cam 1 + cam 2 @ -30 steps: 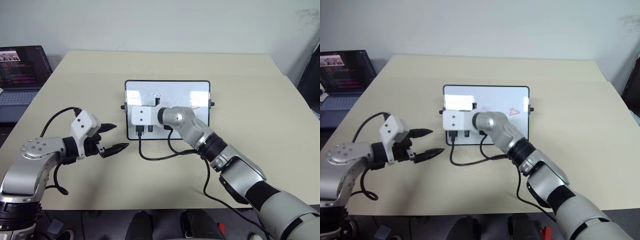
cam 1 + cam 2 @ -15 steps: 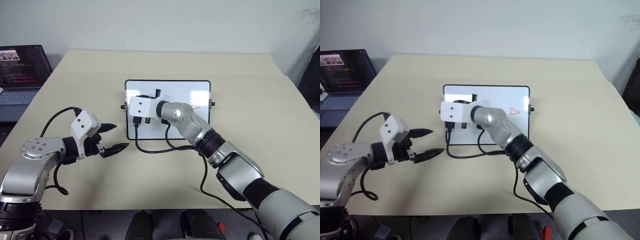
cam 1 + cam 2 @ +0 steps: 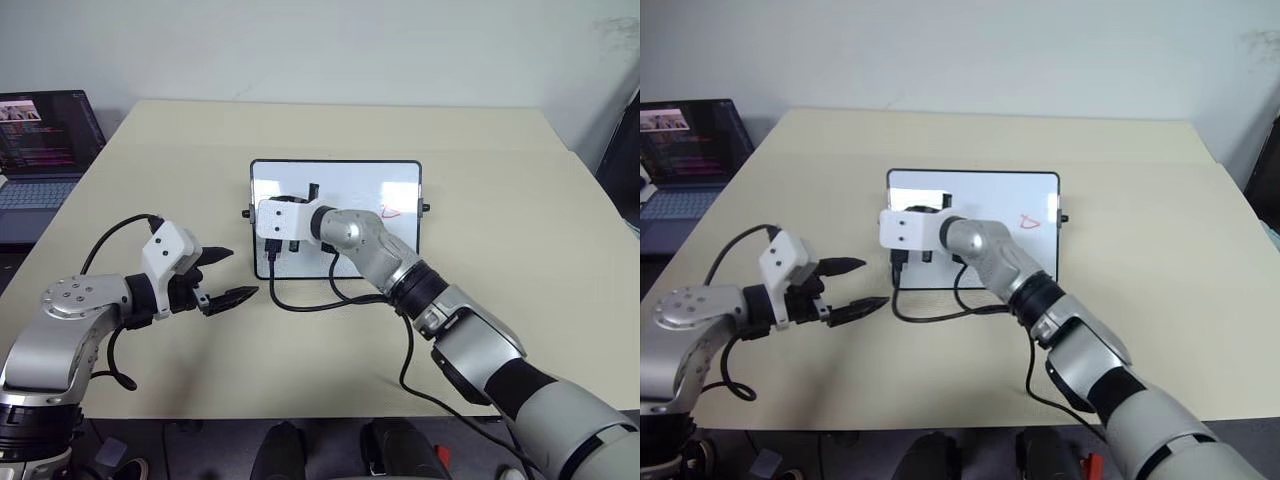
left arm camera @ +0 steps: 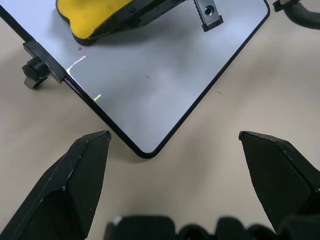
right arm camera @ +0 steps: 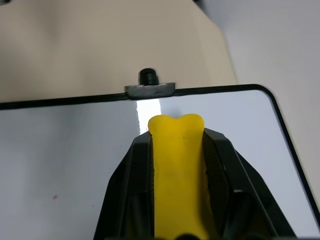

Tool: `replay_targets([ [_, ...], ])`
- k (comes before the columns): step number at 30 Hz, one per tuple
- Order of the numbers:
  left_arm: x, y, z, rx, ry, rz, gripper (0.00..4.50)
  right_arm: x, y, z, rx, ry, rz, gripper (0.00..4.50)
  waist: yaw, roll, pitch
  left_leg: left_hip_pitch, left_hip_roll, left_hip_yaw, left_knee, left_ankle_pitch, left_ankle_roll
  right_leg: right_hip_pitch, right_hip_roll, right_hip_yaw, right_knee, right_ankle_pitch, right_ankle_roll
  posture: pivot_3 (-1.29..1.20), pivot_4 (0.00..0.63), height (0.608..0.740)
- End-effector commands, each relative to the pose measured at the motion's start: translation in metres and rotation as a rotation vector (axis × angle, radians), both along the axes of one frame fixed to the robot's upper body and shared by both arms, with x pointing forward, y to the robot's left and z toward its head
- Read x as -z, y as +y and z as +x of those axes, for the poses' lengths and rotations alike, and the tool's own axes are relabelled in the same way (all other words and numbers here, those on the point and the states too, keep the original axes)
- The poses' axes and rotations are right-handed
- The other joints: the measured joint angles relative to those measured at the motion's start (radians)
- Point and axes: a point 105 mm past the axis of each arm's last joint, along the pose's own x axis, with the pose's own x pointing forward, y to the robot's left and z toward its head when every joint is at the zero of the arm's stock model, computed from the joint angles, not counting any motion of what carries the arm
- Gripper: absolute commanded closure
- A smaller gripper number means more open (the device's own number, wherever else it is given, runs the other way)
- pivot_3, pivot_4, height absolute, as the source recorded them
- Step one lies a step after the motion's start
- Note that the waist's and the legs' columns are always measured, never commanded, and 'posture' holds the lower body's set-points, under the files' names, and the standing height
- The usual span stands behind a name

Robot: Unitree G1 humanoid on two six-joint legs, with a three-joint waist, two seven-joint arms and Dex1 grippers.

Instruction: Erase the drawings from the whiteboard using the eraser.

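The whiteboard (image 3: 360,185) lies flat in the middle of the table. Over its left part, my right gripper (image 5: 176,135) is shut on the yellow eraser (image 5: 177,170), whose tip points at the board's left edge knob (image 5: 148,77). One of the drawings, a small red scribble (image 3: 390,211), sits on the board's right part, beside my right arm. A tiny red speck (image 5: 55,196) lies on the white surface near the eraser. My left gripper (image 3: 240,273) stands open just off the board's near left corner (image 4: 145,152), holding nothing.
An open laptop (image 3: 40,140) stands off the table's left side. A black cable (image 3: 330,300) loops from my right wrist over the table in front of the board. Bare tabletop lies to the right of the board and behind it.
My right gripper carried the eraser a little further across the board's left part, and is still moving. The red scribble now shows fully beside the arm. The left gripper has not moved.
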Motion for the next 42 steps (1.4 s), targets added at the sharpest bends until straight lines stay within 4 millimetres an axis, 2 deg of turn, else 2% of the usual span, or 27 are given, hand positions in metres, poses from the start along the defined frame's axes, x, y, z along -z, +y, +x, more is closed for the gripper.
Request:
replay_targets([
  [1, -0.011, -0.003, -0.001, 0.026, -0.041, 0.021, 0.00, 0.017, 0.004, -0.016, -0.087, 0.061, -0.080, 3.50, 0.000, 0.000, 0.000, 0.000, 0.000, 0.000, 0.000, 0.000, 0.000, 0.000, 0.000, 0.000, 0.000, 0.000, 0.000, 0.00, 0.150, 0.740],
  [3, -0.011, -0.003, -0.001, 0.027, -0.040, 0.021, 0.00, 0.016, 0.004, -0.016, -0.077, 0.054, -0.066, 3.50, -0.001, 0.000, 0.000, 0.000, 0.000, 0.000, 0.000, 0.000, 0.000, 0.000, 0.000, 0.000, 0.000, 0.000, 0.000, 0.00, 0.150, 0.740],
  [7, -0.010, -0.004, -0.001, 0.031, -0.038, 0.020, 0.00, -0.001, -0.009, 0.003, 0.035, -0.003, 0.004, 3.50, 0.000, 0.000, 0.000, 0.000, 0.000, 0.000, 0.001, 0.000, 0.000, 0.000, 0.000, 0.000, 0.001, 0.000, 0.000, 0.00, 0.150, 0.740],
  [10, -0.010, -0.005, -0.001, 0.035, -0.036, 0.020, 0.00, -0.006, -0.018, 0.011, 0.072, -0.009, 0.013, 3.50, 0.004, 0.000, 0.000, 0.000, 0.000, -0.001, 0.001, 0.000, 0.000, 0.000, 0.000, -0.001, 0.002, 0.000, 0.000, 0.00, 0.150, 0.740],
  [13, -0.009, -0.006, 0.000, 0.038, -0.036, 0.018, 0.00, -0.001, -0.021, 0.010, 0.073, 0.017, -0.009, 3.50, 0.005, 0.000, 0.000, 0.001, 0.000, -0.001, 0.001, 0.000, 0.000, 0.001, 0.000, -0.001, 0.002, 0.000, 0.000, 0.00, 0.150, 0.740],
  [18, -0.009, -0.008, 0.001, 0.044, -0.036, 0.015, 0.00, 0.020, -0.024, 0.002, 0.044, 0.108, -0.097, 3.50, 0.006, 0.000, 0.000, 0.001, 0.000, -0.001, 0.001, 0.000, 0.000, 0.001, 0.000, -0.001, 0.002, 0.000, 0.000, 0.00, 0.150, 0.740],
  [23, -0.009, -0.008, 0.001, 0.048, -0.034, 0.014, 0.00, 0.003, -0.031, 0.013, 0.101, 0.051, -0.038, 3.50, 0.006, 0.000, 0.000, 0.001, 0.000, -0.002, 0.001, 0.000, 0.000, 0.001, 0.000, -0.001, 0.002, 0.000, 0.000, 0.00, 0.150, 0.740],
  [29, -0.009, -0.009, 0.001, 0.049, -0.035, 0.013, 0.00, 0.016, -0.032, 0.008, 0.082, 0.107, -0.083, 3.50, 0.008, 0.000, 0.000, 0.001, 0.000, -0.002, 0.001, 0.000, 0.000, 0.002, 0.000, -0.001, 0.002, 0.000, 0.000, 0.00, 0.150, 0.740],
  [34, -0.009, -0.008, 0.001, 0.046, -0.037, 0.015, 0.00, 0.004, -0.041, 0.018, 0.132, 0.080, -0.037, 3.50, 0.008, 0.000, 0.000, 0.001, -0.001, -0.002, 0.001, 0.000, 0.000, 0.002, 0.000, -0.001, 0.002, 0.000, 0.000, 0.00, 0.150, 0.740],
  [39, -0.009, -0.009, 0.001, 0.048, -0.037, 0.014, 0.00, 0.010, -0.039, 0.012, 0.108, 0.119, -0.054, 3.50, 0.009, 0.000, 0.000, 0.002, -0.001, -0.003, 0.001, 0.000, 0.000, 0.002, 0.000, -0.002, 0.002, 0.000, 0.000, 0.00, 0.150, 0.740],
  [42, -0.009, -0.009, 0.001, 0.050, -0.038, 0.012, 0.00, 0.004, -0.043, 0.018, 0.137, 0.092, -0.029, 3.50, 0.009, 0.000, 0.000, 0.002, -0.001, -0.003, 0.001, 0.000, 0.000, 0.002, 0.000, -0.002, 0.002, 0.000, 0.000, 0.00, 0.150, 0.740],
])
